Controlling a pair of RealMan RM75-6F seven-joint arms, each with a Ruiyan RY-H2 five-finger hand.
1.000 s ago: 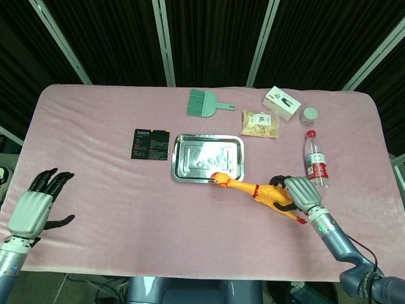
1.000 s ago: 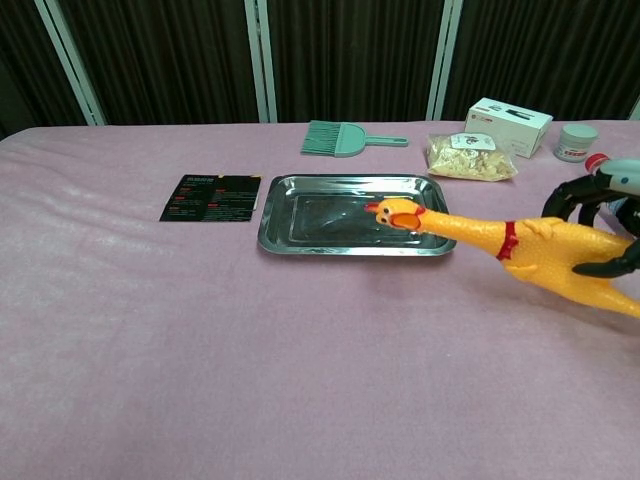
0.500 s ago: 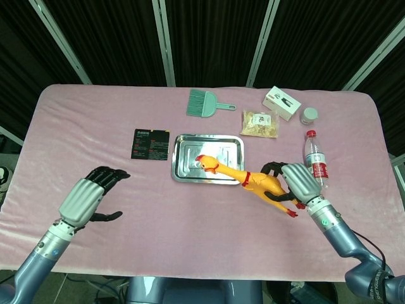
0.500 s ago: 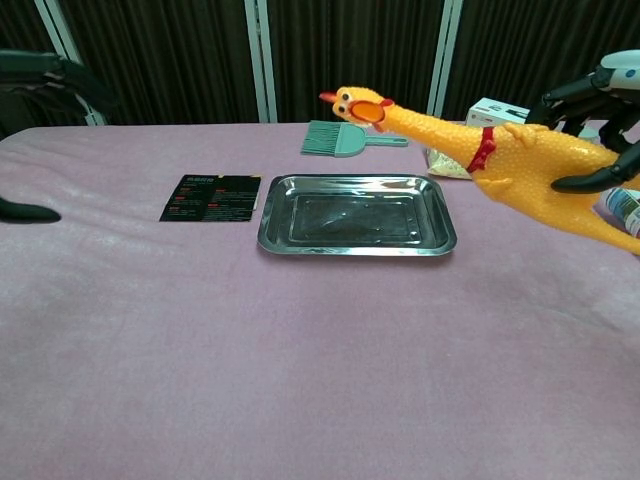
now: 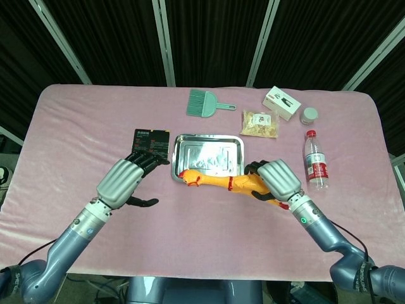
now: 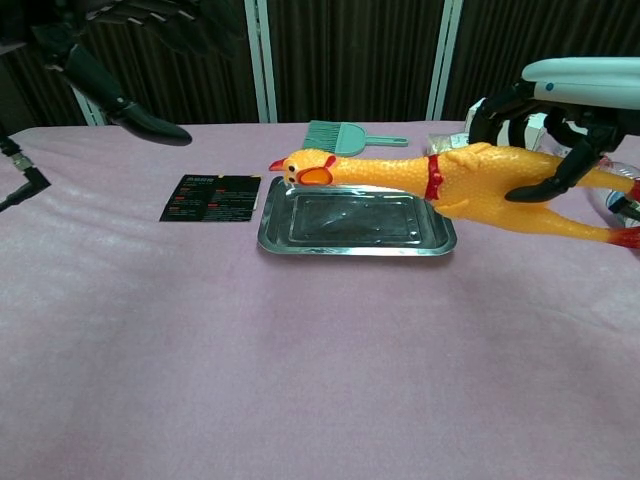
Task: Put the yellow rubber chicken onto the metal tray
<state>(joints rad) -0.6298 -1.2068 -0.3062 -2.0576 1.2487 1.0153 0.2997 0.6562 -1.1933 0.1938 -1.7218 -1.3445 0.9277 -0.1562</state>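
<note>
My right hand [image 5: 276, 180] [image 6: 560, 120] grips the body of the yellow rubber chicken [image 5: 218, 182] [image 6: 440, 182] and holds it in the air, lying level with its head pointing left. The head hangs over the front left part of the metal tray [image 5: 207, 158] [image 6: 352, 240], which lies with nothing in it at the table's middle. My left hand [image 5: 128, 180] [image 6: 140, 25] is raised to the left of the tray, open, fingers spread, holding nothing.
A black card [image 5: 150, 143] lies left of the tray. Behind it are a green dustpan brush [image 5: 204, 103], a snack bag [image 5: 260, 123], a white box [image 5: 281, 102] and a small jar [image 5: 309, 115]. A water bottle [image 5: 315, 161] lies right of my right hand.
My right hand carried the chicken up off the cloth and leftwards, its head now over the tray's front left. My left hand rose from the near left edge toward the tray.
</note>
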